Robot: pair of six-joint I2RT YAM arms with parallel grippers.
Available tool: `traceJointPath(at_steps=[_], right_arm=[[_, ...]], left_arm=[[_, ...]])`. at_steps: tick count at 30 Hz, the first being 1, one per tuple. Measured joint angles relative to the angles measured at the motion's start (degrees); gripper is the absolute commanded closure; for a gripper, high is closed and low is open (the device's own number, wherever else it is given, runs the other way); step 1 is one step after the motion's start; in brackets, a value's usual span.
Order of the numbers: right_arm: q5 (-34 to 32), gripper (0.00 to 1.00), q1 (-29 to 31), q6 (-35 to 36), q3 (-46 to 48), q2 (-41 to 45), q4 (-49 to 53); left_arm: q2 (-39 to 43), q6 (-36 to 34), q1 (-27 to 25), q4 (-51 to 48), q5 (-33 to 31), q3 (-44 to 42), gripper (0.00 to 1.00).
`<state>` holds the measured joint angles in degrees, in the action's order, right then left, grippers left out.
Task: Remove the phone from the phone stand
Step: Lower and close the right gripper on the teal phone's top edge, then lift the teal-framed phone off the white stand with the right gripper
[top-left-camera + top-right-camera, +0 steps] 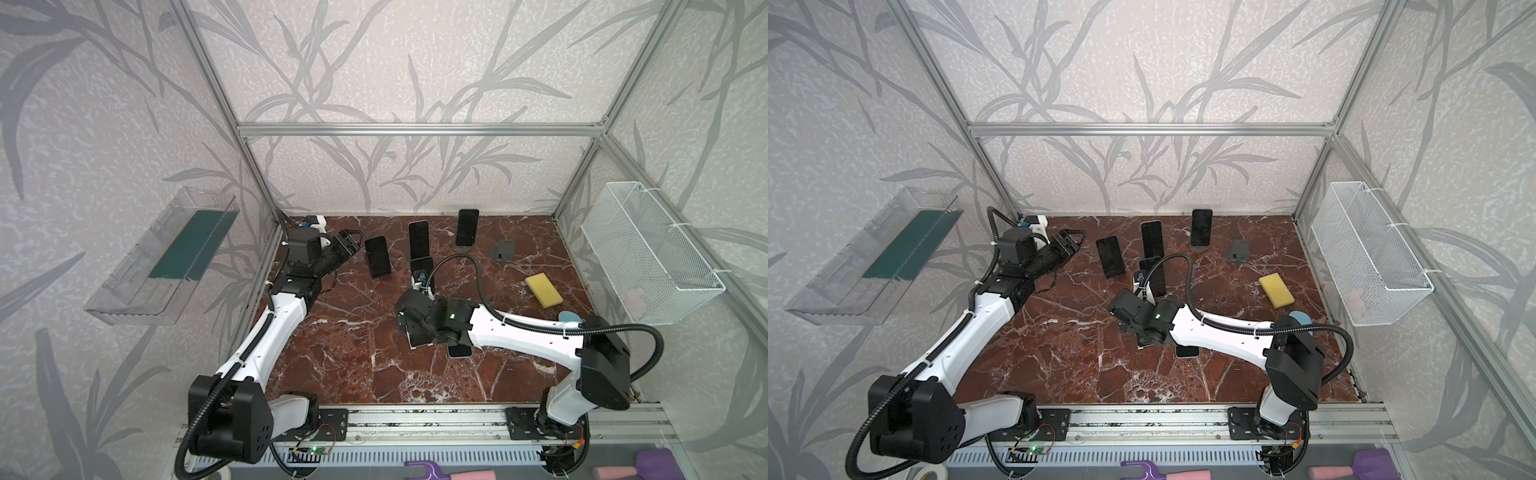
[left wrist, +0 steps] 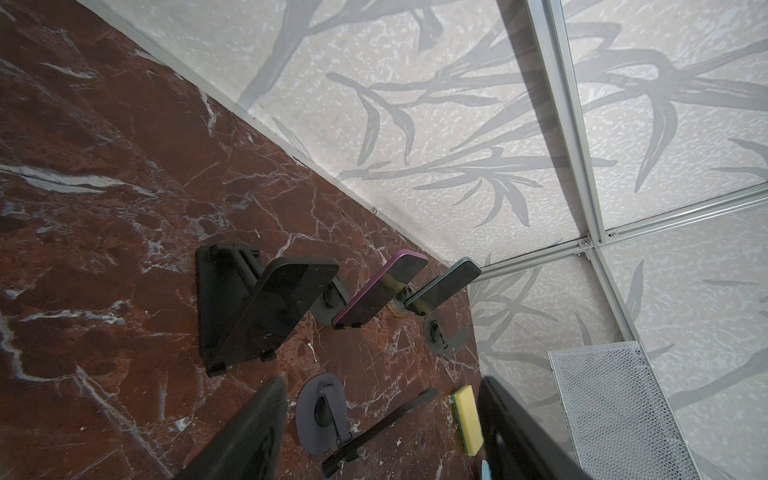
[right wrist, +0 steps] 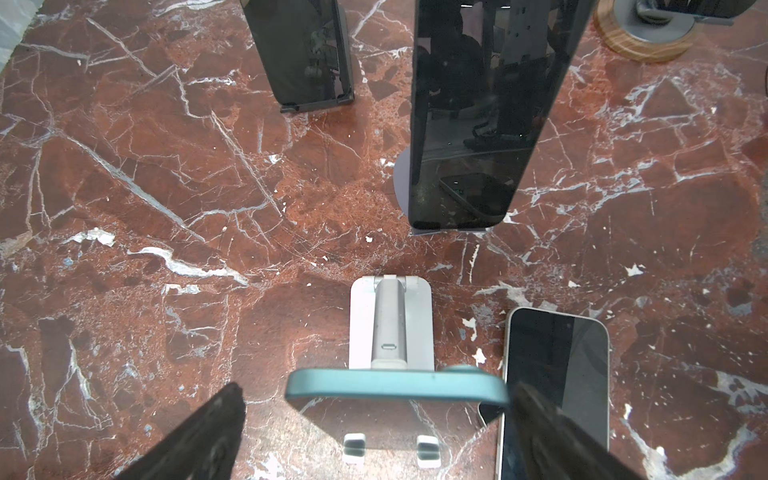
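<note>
Two pincers, one job: the left pincer [image 1: 353, 242], part-spread and empty, hangs well apart to the left of the white stand [image 3: 390, 324]. On that stand leans the teal phone [image 3: 395, 384], its top edge running finger to finger inside the right pincer [image 3: 376, 392], which is spread wide directly over the stand. Clearly the nearer, it looks set to close across the phone's width. A second phone [image 3: 557, 374] lies flat on the desk [image 3: 166, 166] just right of the stand.
</note>
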<state>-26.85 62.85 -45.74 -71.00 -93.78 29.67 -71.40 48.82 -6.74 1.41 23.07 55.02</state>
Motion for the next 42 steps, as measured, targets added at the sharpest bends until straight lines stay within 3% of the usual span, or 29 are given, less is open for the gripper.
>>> traceJointPath(at_steps=[23,42], right_arm=[[-0.92,0.23,-0.61,1.09,3.63,-1.42,-4.94],[-0.63,0.26,-0.61,6.21,6.03,2.56,-7.15]], left_arm=[[-0.81,1.14,0.00,1.05,0.92,0.00,0.27],[-0.79,2.43,0.24,3.74,1.53,-0.17,0.28]])
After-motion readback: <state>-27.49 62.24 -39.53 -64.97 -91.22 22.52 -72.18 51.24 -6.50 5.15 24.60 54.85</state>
